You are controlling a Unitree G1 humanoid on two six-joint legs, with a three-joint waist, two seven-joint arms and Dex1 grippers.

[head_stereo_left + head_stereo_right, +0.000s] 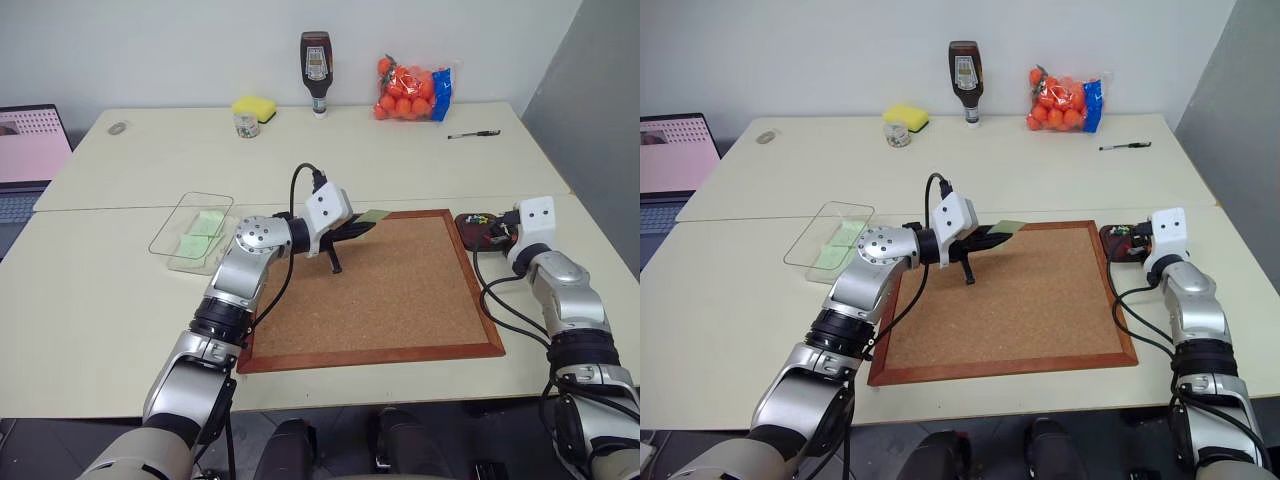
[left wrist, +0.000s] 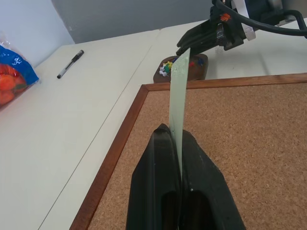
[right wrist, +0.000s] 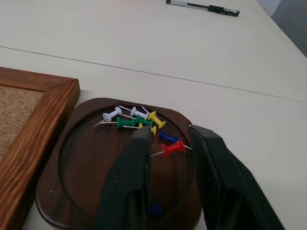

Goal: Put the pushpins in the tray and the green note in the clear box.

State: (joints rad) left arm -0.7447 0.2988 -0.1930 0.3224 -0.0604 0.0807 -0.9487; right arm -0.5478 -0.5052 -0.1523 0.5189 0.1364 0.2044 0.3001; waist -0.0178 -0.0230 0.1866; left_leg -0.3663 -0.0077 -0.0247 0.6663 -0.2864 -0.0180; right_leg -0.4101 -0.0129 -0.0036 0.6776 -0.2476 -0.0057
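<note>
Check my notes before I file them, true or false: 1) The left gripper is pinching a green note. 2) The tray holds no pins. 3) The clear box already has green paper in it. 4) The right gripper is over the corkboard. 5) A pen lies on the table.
1) True: the left gripper is shut on the green note, held on edge above the corkboard.
2) False: the tray holds several pushpins, white, green, yellow, blue and red.
3) True: the clear box has pale green slips inside.
4) False: the right gripper, open, is over the tray beside the corkboard.
5) True: the pen lies on the table's far side.
</note>
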